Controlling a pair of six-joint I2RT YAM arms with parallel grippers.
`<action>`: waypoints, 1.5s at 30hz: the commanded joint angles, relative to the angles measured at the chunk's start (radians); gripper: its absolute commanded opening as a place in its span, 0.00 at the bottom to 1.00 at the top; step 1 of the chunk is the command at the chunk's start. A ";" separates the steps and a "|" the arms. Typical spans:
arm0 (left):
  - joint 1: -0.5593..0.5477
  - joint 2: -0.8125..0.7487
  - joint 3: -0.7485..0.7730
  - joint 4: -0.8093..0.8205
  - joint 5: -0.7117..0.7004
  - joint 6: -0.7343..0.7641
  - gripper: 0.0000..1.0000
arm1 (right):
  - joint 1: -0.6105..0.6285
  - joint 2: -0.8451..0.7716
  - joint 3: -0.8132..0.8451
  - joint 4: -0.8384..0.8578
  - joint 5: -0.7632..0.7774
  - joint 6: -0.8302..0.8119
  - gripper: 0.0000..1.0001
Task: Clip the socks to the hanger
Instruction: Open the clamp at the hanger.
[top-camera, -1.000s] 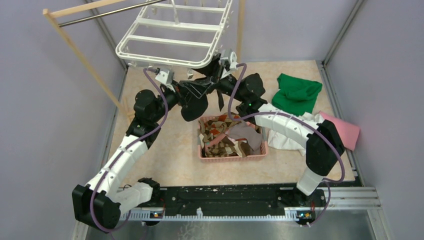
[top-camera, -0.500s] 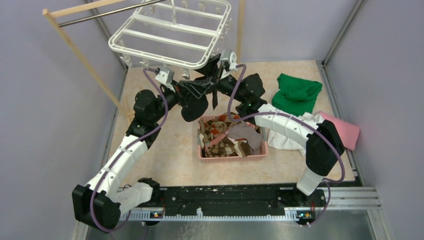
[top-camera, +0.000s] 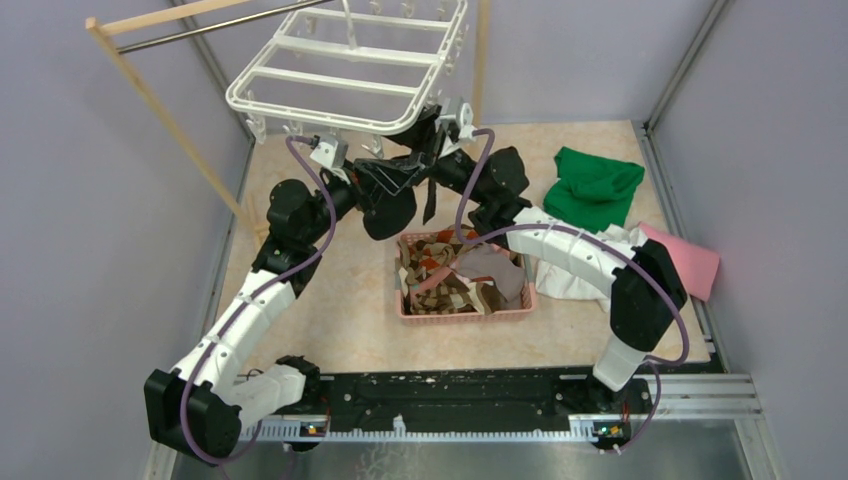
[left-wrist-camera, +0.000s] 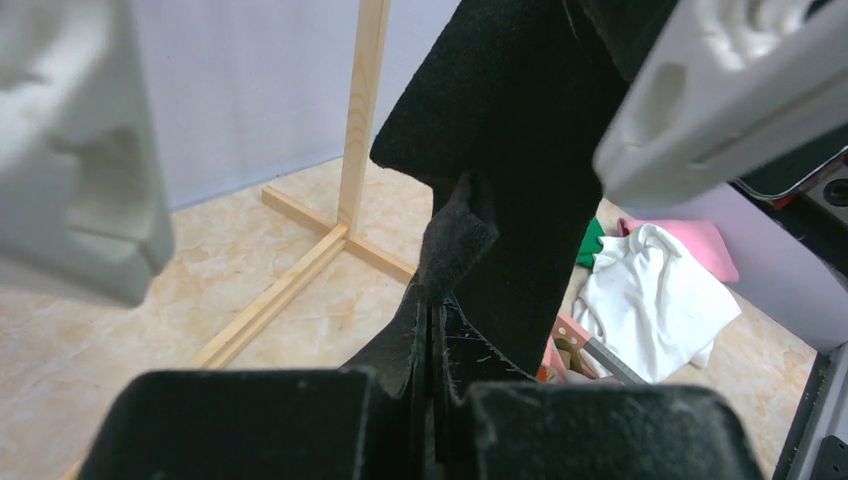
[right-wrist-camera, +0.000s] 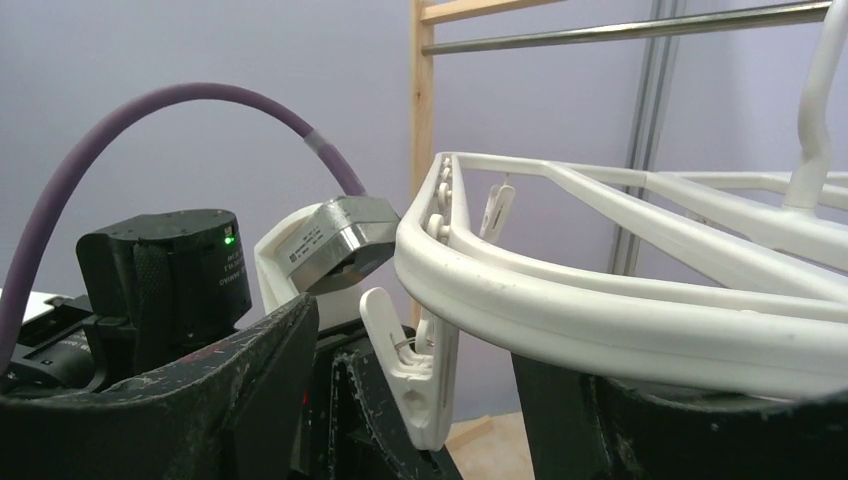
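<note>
My left end effector (left-wrist-camera: 435, 400) is pinched fully shut on a black sock (left-wrist-camera: 520, 150). The cloth is squeezed between the two pads and rises above them in a folded flap, while in the overhead view a narrow black strip of it dangles down over the counter (top-camera: 340, 320).

My right end effector (right-wrist-camera: 420, 400) stands wide open, just beside the left one, right under the near rounded rim of the white hanger (right-wrist-camera: 600, 310). One dangling white clip (right-wrist-camera: 425, 385) hangs between my right fingers. I think neither finger is pressing on it, but the wrist view is too tight to be sure, and this end effector holds nothing that I can see.

The hanger is tilted, above the far part of the counter, below the metal bar (right-wrist-camera: 620, 28) of the wooden rack (top-camera: 160, 110).

The remaining socks (top-camera: 440, 270), brown argyle and grey among them, lie heaped in the pink basket (top-camera: 465, 312) on the counter between my arms. A green cloth (top-camera: 597, 185), a white cloth (left-wrist-camera: 655, 290) and a pink cloth (top-camera: 690, 258) lie to my right of the basket.
</note>
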 joint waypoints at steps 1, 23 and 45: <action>0.004 -0.005 0.035 0.046 0.010 -0.013 0.00 | 0.019 0.011 0.059 0.045 0.021 0.002 0.68; 0.004 0.001 0.032 0.053 0.010 -0.023 0.00 | 0.036 0.010 0.046 0.038 0.094 -0.009 0.67; 0.004 0.005 0.026 0.062 0.012 -0.030 0.00 | 0.040 -0.006 0.018 0.051 0.097 -0.017 0.33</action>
